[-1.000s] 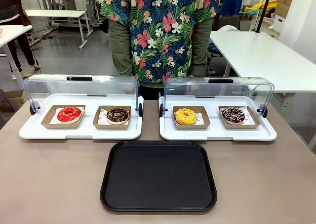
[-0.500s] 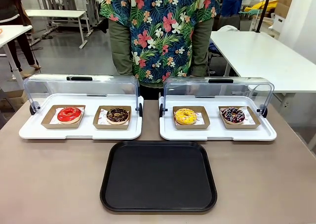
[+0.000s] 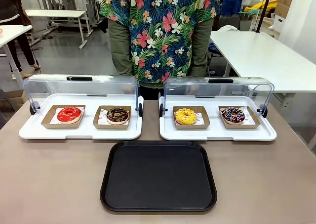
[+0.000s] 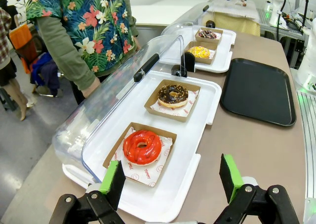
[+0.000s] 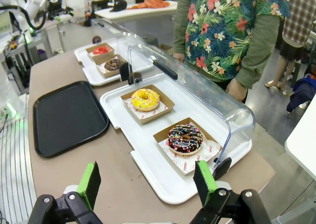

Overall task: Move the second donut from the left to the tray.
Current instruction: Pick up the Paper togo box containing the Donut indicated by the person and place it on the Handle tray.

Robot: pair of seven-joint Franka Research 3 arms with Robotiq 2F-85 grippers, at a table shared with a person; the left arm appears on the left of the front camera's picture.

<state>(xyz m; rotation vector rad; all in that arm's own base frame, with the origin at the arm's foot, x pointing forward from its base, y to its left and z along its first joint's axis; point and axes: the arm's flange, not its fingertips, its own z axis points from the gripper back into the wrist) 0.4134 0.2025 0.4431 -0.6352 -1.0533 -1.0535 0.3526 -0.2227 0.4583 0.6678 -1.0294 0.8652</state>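
The second donut from the left (image 3: 117,115) is a dark chocolate-frosted ring with light sprinkles, lying in a brown cardboard tray on the left white tray (image 3: 79,132); it also lies mid-frame as the chocolate donut (image 4: 173,95) in the left wrist view and far off as the chocolate donut (image 5: 112,64) in the right wrist view. The black tray (image 3: 158,177) lies bare at the near middle of the table, seen too as the black tray (image 4: 259,93) and the black tray (image 5: 66,117). My left gripper (image 4: 173,177) is open out beyond the red donut's end of the white tray. My right gripper (image 5: 148,182) is open too.
A red donut (image 3: 69,114) shares the left white tray. The right white tray (image 3: 217,132) holds a yellow donut (image 3: 185,116) and a drizzled dark donut (image 3: 232,115). Both clear lids (image 3: 81,85) stand raised. A person in a flowered shirt (image 3: 163,31) stands at the far side.
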